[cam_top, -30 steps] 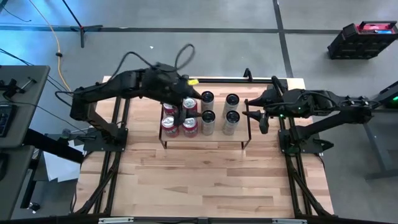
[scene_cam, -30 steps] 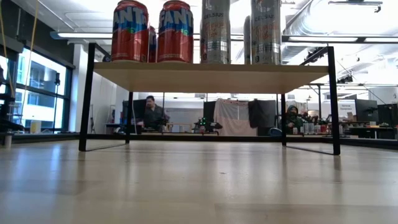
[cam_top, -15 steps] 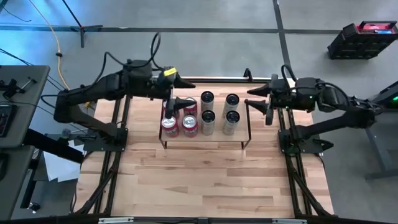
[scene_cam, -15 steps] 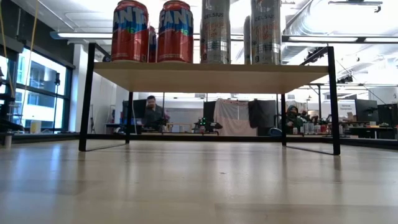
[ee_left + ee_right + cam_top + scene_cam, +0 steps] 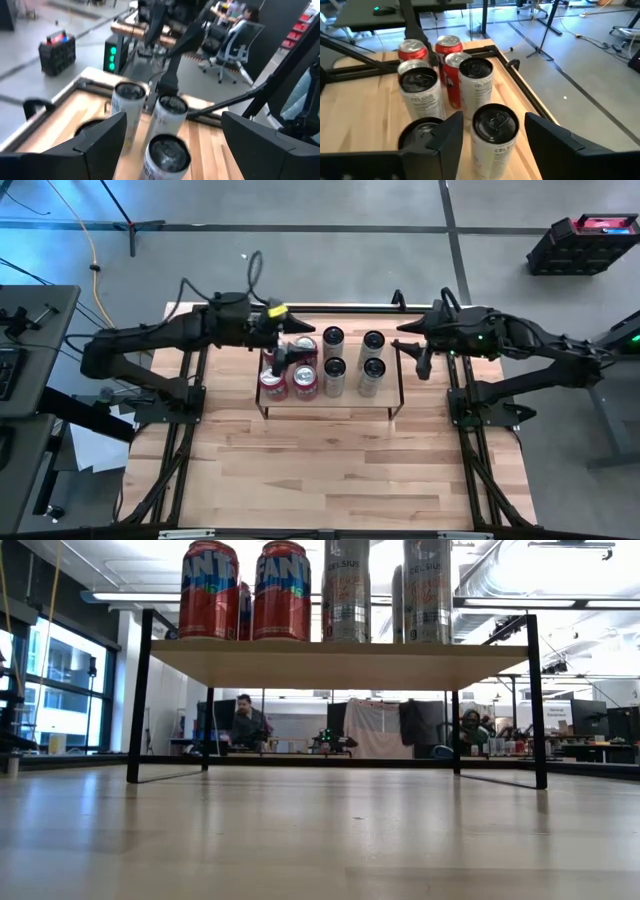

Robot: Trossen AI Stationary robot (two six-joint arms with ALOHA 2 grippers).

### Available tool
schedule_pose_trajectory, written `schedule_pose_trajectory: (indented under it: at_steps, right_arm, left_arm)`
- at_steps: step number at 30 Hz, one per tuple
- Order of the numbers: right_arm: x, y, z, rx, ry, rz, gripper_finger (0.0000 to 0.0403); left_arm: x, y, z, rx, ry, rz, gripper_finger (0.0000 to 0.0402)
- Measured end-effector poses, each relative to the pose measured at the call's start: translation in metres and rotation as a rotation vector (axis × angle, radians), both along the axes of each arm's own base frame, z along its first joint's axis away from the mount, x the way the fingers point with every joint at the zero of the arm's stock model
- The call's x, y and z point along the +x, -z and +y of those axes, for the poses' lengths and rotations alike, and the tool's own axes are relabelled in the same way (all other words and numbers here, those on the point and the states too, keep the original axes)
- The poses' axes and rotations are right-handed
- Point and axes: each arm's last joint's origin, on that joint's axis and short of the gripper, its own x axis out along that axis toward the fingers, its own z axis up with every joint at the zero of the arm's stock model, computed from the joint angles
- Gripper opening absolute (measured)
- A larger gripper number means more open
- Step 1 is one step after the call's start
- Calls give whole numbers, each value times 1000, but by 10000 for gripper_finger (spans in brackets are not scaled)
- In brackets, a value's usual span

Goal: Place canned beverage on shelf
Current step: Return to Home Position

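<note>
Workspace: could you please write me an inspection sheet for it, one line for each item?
Surface: table, light wood; the shelf stands on it.
Job's things: shelf holds red cans on its left part and four silver cans on its right part, all upright.
Clutter: nothing seen.
Grippers: left gripper open, above the red cans; right gripper open, just off the shelf's right end.
Cables: yellow cable on the floor; black cable looped over the left arm.
Surroundings: toolbox on the floor; people seated beyond the table.

left end effector (image 5: 291,347) drawn back leftward, right end effector (image 5: 409,350) shifted slightly
</note>
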Motion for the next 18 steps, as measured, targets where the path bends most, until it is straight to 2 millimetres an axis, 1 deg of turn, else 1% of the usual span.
schedule_pose_trajectory:
  at_steps: [2,4,7,9,11,15,18]
  right_arm:
    - [3,1,-2,-9,7,10,204]
    - [5,2,-3,-7,10,18,222]
    - [8,1,-4,9,-20,-9,254]
    - [8,-4,-4,25,-66,-57,272]
    - [2,-8,-5,7,-101,-79,283]
    - [-17,-14,-8,-29,-96,-107,286]
    - [-34,-20,-7,-40,-103,-154,283]
  left_arm:
    - [6,6,1,-19,-3,25,314]
    - [9,6,1,-24,-5,9,314]
    - [9,2,3,-23,-10,-24,314]
    - [4,-2,5,-18,-19,-42,314]
    - [-5,-9,7,-9,-29,-74,314]
    - [-19,-20,11,-42,-66,-121,314]
    - [-29,-25,11,20,-68,-127,314]
